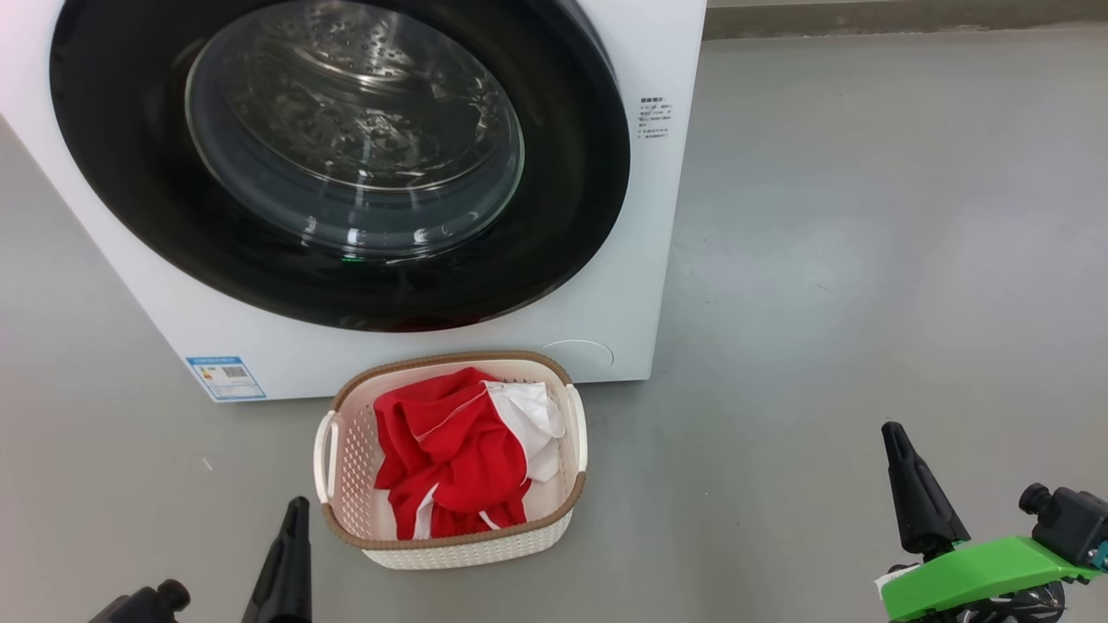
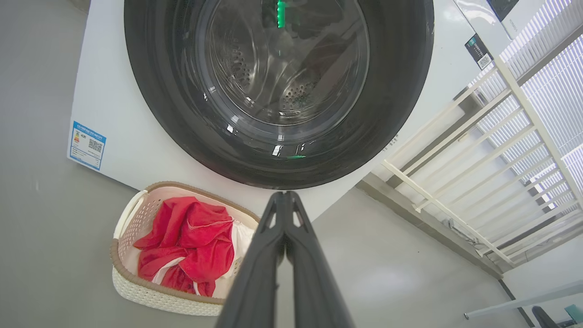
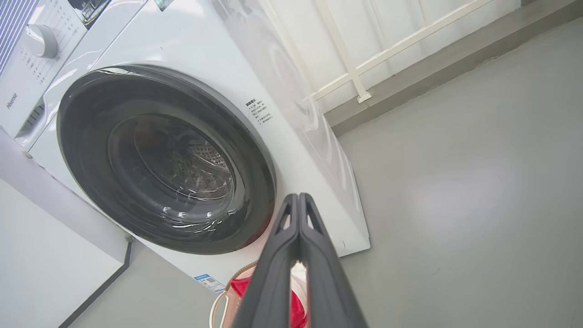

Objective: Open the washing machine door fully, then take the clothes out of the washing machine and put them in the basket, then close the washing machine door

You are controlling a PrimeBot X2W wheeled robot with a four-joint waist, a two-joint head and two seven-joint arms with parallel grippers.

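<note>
Hanging low, left claw (image 1: 297, 515) and right claw (image 1: 896, 441) both clenched, empty, because the clothes (image 1: 459, 450) already sit in the basket (image 1: 467, 554) in front of the shut washing machine door (image 1: 346, 147), job looks done

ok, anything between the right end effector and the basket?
No. In the head view, the stretch from the right end effector to the basket is bare grey floor.
</note>
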